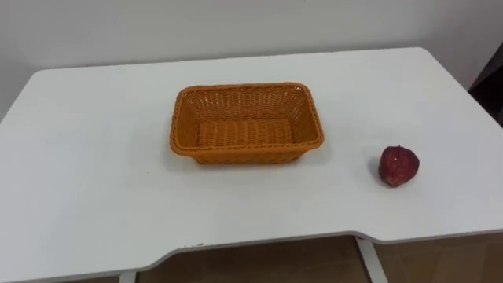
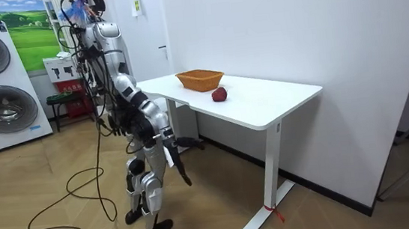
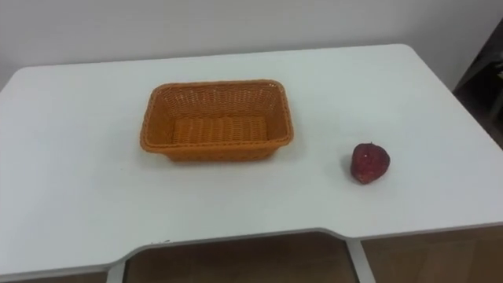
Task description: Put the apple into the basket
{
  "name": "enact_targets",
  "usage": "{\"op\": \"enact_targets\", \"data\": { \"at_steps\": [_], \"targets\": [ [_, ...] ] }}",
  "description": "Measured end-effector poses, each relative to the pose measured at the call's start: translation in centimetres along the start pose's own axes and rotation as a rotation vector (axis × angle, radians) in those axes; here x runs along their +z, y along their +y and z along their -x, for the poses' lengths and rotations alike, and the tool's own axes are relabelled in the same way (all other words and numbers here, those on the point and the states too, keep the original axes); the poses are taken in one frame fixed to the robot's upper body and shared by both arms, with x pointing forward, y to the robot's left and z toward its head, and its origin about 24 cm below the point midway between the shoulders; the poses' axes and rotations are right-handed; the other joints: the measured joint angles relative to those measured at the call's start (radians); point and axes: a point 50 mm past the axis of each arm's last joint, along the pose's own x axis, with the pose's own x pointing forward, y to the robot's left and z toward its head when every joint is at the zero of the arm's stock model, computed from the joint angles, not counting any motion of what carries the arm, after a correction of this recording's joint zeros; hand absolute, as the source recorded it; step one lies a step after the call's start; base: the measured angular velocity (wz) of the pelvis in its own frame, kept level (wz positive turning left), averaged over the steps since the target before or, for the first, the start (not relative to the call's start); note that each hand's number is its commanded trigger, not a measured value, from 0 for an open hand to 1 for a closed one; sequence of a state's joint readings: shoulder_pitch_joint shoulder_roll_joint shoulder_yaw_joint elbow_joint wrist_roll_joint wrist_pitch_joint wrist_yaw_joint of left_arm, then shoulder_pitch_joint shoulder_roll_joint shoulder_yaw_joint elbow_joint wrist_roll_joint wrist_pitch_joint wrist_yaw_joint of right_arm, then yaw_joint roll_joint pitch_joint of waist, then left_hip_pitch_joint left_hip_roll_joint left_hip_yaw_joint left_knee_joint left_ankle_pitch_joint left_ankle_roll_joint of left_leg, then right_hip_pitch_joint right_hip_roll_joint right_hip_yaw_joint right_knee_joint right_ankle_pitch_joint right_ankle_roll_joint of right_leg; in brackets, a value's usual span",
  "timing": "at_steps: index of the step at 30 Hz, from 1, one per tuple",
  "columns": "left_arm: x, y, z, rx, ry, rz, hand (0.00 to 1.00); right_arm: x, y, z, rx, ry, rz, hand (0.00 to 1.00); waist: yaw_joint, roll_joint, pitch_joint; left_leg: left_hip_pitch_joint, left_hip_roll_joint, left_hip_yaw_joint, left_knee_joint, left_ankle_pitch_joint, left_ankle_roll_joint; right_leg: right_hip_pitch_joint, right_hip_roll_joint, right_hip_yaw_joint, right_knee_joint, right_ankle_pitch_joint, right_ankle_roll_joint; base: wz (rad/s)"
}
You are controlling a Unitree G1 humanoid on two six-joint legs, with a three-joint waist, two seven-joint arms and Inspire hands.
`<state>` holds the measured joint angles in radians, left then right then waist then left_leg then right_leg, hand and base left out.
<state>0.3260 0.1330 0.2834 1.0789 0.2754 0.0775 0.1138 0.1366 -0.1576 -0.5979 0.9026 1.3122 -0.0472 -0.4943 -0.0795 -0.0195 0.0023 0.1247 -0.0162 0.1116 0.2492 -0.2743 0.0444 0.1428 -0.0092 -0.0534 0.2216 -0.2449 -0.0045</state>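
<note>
The robot's right hand (image 2: 182,169) hung low beside its leg, beneath the white tabletop's (image 1: 94,157) near edge, and whether it was open or closed could not be told. The dark red round apple (image 1: 398,166) lay well apart from it, toward the tabletop's right edge and clear of the empty orange woven rectangular basket (image 1: 179,118) at the middle. The apple looked firm, smooth, fairly light and apt to roll, so it probably wanted a wrap around its widest girth, snug but not bruising.
</note>
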Motion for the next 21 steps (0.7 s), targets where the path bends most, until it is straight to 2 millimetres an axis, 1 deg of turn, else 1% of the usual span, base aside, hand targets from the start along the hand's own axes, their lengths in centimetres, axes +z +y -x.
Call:
{"op": "enact_targets", "data": {
  "at_steps": [1,3,4,7,9,10,12,13,15,16,17,18,21],
  "targets": [
    [0.1,0.1,0.0,0.005,-0.003,0.0,0.0,0.3,0.5,0.2,0.005,-0.012,-0.017,0.0,0.001,-0.001,-0.0006,-0.001,0.0,0.0,-0.001,0.0,0.0,-0.001,0.0,0.0,0.0,0.0,0.0,0.0],
    [0.3,0.2,0.0,0.011,-0.019,0.002,0.0,1.5,2.1,0.9,0.007,-0.062,-0.079,0.0,-0.001,0.0,-0.0018,-0.002,0.0,-0.002,-0.007,0.0,0.0,-0.004,0.001,0.001,-0.001,0.0,0.0,0.0],
    [0.5,0.2,0.0,0.013,-0.026,0.004,0.0,1.8,2.3,1.0,0.006,-0.08,-0.08,0.0,-0.001,-0.002,-0.0027,-0.002,-0.001,-0.003,-0.007,0.0,0.0,-0.004,0.001,0.0,-0.001,0.0,0.0,0.04],
    [0.5,0.3,0.0,0.024,-0.047,0.01,0.0,3.3,4.2,2.6,0.021,-0.208,-0.034,0.0,0.002,-0.003,-0.0033,-0.004,-0.003,-0.004,-0.01,0.0,0.0,-0.006,0.0,-0.001,-0.001,-0.002,0.001,0.02],
    [0.8,0.4,0.0,0.025,-0.061,0.011,0.0,4.6,6.2,4.5,0.073,-0.345,-0.007,0.0,0.003,-0.006,-0.0045,-0.024,-0.004,-0.004,-0.008,0.002,0.001,-0.025,-0.002,-0.002,0.001,-0.001,0.002,0.0],
    [1.0,0.4,0.0,0.026,-0.065,0.01,0.0,4.8,6.7,5.0,0.09,-0.378,0.004,0.0,0.004,-0.008,-0.0046,-0.03,-0.005,-0.005,-0.007,0.003,0.002,-0.029,-0.002,-0.003,0.002,-0.001,0.002,0.0],
    [1.1,0.4,0.0,0.025,-0.074,0.01,0.0,5.2,8.5,7.2,0.149,-0.516,0.053,0.0,0.01,-0.017,-0.0054,-0.044,-0.005,-0.005,-0.007,0.005,0.002,-0.04,-0.001,0.0,0.002,0.001,0.003,0.0],
    [1.0,0.4,0.0,0.025,-0.075,0.01,0.0,5.3,8.8,7.7,0.163,-0.559,0.074,0.0,0.012,-0.018,-0.0052,-0.044,-0.005,-0.006,-0.007,0.005,0.002,-0.04,-0.001,-0.001,0.002,0.001,0.003,0.0],
    [1.2,0.5,0.0,0.026,-0.086,-0.009,0.0,5.9,10.0,9.6,0.208,-0.725,0.137,0.0,0.032,-0.02,-0.0051,-0.044,-0.005,-0.008,-0.009,0.005,0.002,-0.039,-0.002,-0.004,0.001,0.001,0.002,0.02],
    [1.3,0.6,0.0,0.024,-0.091,-0.02,0.0,6.1,10.2,9.9,0.218,-0.768,0.161,0.0,0.034,-0.019,-0.0058,-0.043,-0.005,-0.008,-0.01,0.005,0.002,-0.04,-0.002,-0.004,0.001,0.001,0.003,0.0],
    [1.4,0.5,0.0,0.023,-0.098,-0.037,0.0,6.2,10.8,10.4,0.239,-0.833,0.21,0.0,0.044,-0.023,-0.0027,-0.043,-0.006,-0.011,-0.011,0.005,0.002,-0.039,-0.002,-0.005,0.0,0.001,0.002,0.0],
    [1.5,0.5,0.0,0.021,-0.105,-0.067,0.0,6.1,11.1,10.8,0.262,-0.89,0.254,0.0,0.05,-0.022,-0.0023,-0.044,-0.006,-0.017,-0.012,0.005,0.002,-0.039,-0.002,-0.005,-0.001,0.001,0.003,0.05],
    [1.5,0.4,0.0,0.02,-0.112,-0.099,0.0,5.8,11.8,11.9,0.325,-0.973,0.314,0.0,0.058,-0.021,-0.0014,-0.043,-0.006,-0.02,-0.012,0.005,0.001,-0.042,-0.002,-0.011,-0.003,0.001,0.003,0.08]
  ]
}}
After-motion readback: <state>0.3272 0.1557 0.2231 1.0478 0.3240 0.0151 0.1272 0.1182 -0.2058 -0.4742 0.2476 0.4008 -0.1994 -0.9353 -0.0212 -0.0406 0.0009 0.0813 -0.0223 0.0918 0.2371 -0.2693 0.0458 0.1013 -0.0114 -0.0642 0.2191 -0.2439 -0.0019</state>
